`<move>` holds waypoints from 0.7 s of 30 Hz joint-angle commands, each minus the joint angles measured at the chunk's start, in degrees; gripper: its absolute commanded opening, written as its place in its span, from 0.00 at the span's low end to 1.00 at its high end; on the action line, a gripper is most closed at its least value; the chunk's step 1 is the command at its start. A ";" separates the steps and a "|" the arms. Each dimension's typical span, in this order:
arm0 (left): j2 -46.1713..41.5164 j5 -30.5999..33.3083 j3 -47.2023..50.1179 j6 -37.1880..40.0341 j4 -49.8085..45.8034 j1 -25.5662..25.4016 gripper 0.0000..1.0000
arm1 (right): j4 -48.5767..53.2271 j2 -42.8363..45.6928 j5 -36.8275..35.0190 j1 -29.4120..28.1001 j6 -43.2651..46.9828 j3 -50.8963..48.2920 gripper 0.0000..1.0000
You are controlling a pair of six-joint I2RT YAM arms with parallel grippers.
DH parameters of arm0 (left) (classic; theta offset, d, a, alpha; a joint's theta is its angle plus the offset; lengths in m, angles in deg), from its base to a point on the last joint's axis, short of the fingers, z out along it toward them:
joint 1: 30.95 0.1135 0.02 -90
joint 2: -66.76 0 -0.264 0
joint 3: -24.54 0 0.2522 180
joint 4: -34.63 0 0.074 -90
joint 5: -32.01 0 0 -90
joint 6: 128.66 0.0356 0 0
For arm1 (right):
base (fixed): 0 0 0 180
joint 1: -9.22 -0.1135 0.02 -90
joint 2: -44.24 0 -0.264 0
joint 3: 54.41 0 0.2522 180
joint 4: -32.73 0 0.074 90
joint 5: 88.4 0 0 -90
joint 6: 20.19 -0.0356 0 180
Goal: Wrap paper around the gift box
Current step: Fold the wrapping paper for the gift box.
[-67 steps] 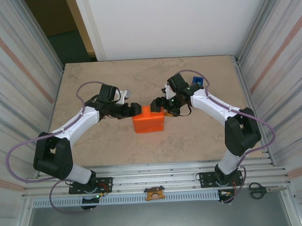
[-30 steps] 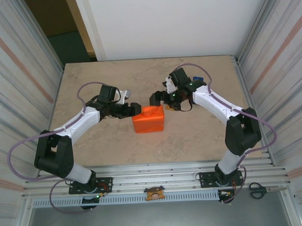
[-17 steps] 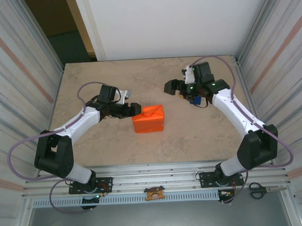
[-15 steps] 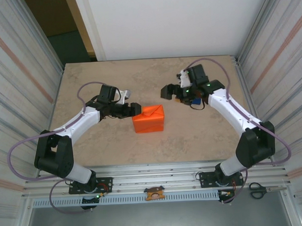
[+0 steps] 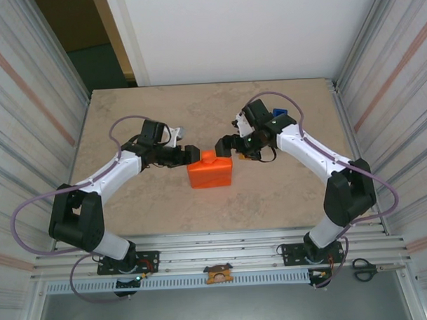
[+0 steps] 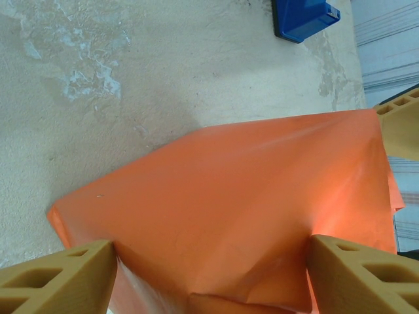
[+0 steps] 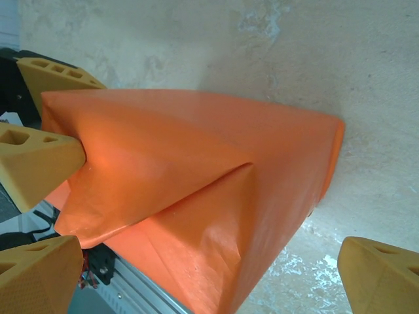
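The orange paper (image 5: 210,175) is folded into a blocky parcel at mid-table, and the gift box is hidden under it. My left gripper (image 5: 193,154) is shut on the parcel's left end. In the left wrist view both of its fingers press the paper (image 6: 249,190) from either side, its gripper (image 6: 209,278) straddling a folded triangular flap. My right gripper (image 5: 223,146) hovers at the parcel's far right corner, open wide. In the right wrist view the paper (image 7: 196,163) runs between the right gripper (image 7: 209,288) fingers, and the right finger stands apart from it. The left arm's fingers (image 7: 39,163) show at the parcel's other end.
A blue tape dispenser (image 5: 279,116) stands behind the right arm, also at the top of the left wrist view (image 6: 304,16). Scissors (image 5: 365,269) lie on the front rail at the right. Ribbed metal walls (image 5: 30,124) close in both sides.
The right arm swung back and right toward the tape dispenser, then returned to the parcel's far right corner, still open. The left gripper and the parcel have not moved.
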 commanded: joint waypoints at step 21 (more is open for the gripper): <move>-3.09 -4.98 -2.00 2.14 -4.26 -0.88 0.85 | 4.88 -5.71 -1.57 -1.66 1.94 0.29 0.98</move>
